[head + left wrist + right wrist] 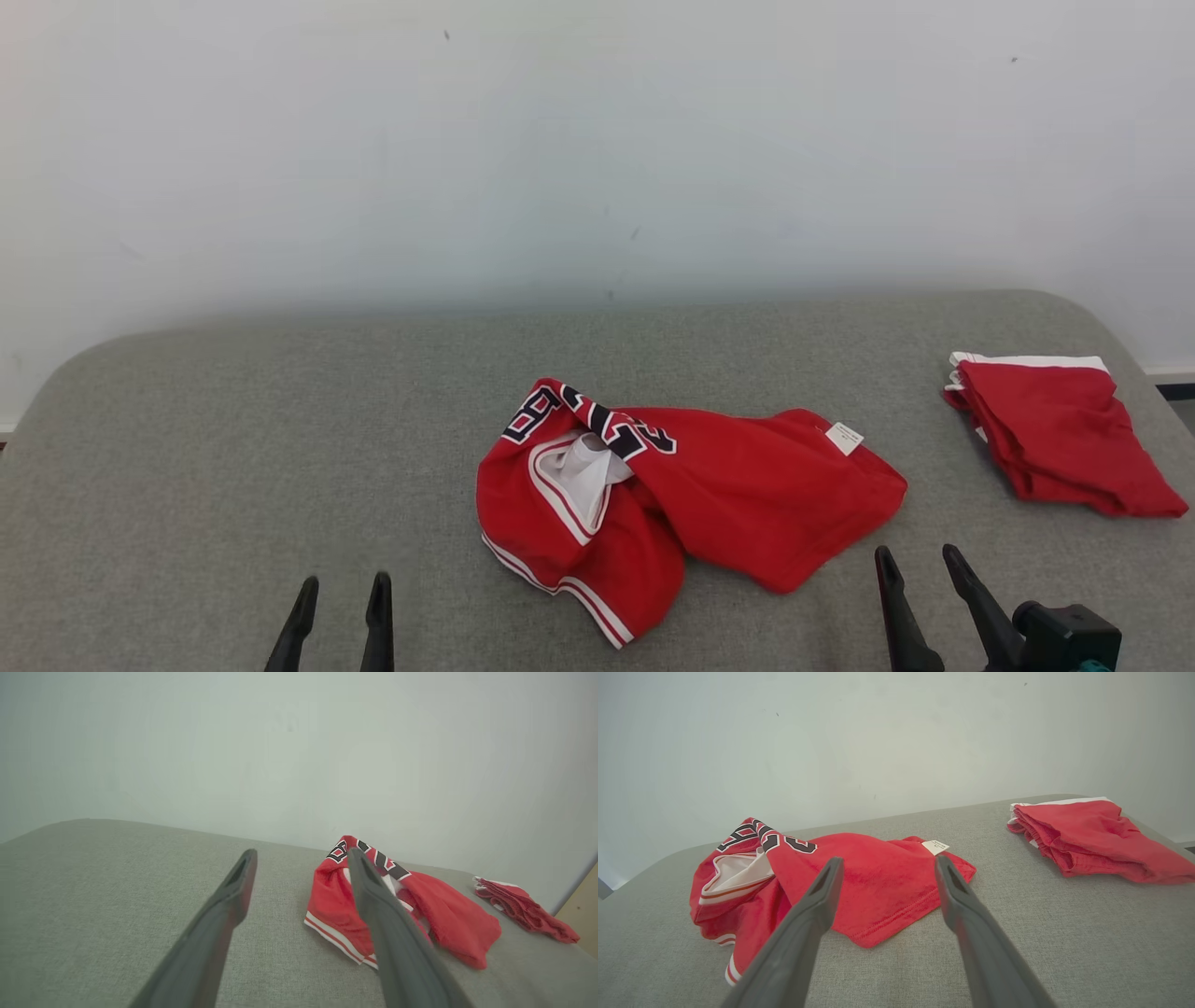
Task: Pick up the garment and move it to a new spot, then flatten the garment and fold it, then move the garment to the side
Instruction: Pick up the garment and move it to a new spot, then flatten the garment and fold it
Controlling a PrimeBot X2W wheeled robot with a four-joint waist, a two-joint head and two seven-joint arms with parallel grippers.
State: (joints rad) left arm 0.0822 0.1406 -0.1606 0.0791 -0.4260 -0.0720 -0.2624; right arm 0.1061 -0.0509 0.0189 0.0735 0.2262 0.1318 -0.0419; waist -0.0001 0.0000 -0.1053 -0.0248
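Left gripper (344, 581) and right gripper (916, 553) hung at the near edge of the grey padded surface (233, 439), both spread wide and empty. Between and just beyond them the crumpled red jersey (738, 495) lay mid-surface, touching neither. A folded red garment (1055, 429) lay well apart at its right.

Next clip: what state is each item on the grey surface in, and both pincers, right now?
Red jersey: crumpled in a heap, not flattened, lying mid-way along the grey surface.
White label: exposed on the jersey's right part.
Folded red garment: folded, lying at the right end.
Left pincer: open, empty, clear of the jersey.
Right pincer: open, empty, clear of the jersey.
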